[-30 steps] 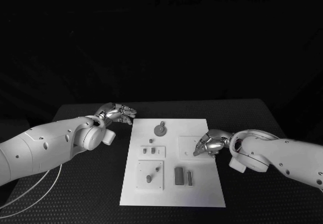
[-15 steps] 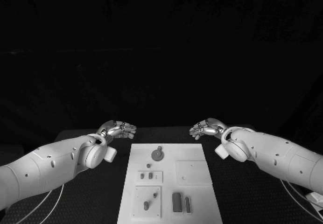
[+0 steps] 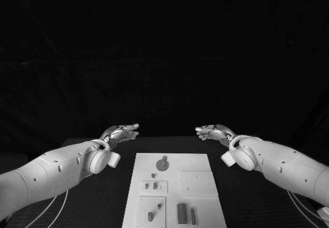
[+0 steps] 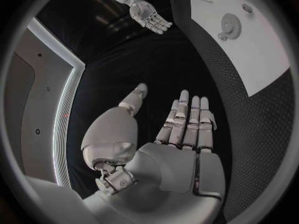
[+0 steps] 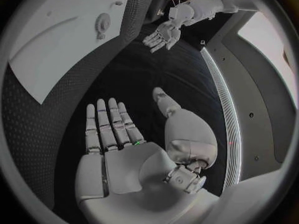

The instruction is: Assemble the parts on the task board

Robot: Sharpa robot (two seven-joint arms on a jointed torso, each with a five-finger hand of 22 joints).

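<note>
The white task board (image 3: 198,164) lies in the middle of the black table. On it are a round gear-like part (image 3: 162,165), small pegs (image 3: 152,186) and two dark bars (image 3: 182,213) near its front end. My left hand (image 3: 122,132) is off the board's far left corner, its fingers stretched out flat, holding nothing. My right hand (image 3: 212,131) mirrors it off the far right corner, also flat and empty. The left wrist view shows my left hand (image 4: 181,132) with the palm bare and the right hand (image 4: 148,14) across from it. The right wrist view shows my right hand (image 5: 115,134) likewise bare.
The black table (image 3: 240,190) runs along both sides of the board. A raised square plate (image 3: 198,183) sits on the board's right half. A cable (image 3: 58,206) hangs under my left arm. In the wrist views the board (image 4: 255,50) (image 5: 50,45) lies beside each hand.
The camera has tilted up. My right hand left the board's right side and moved past its far right corner. Both hands went from curled to flat and spread.
</note>
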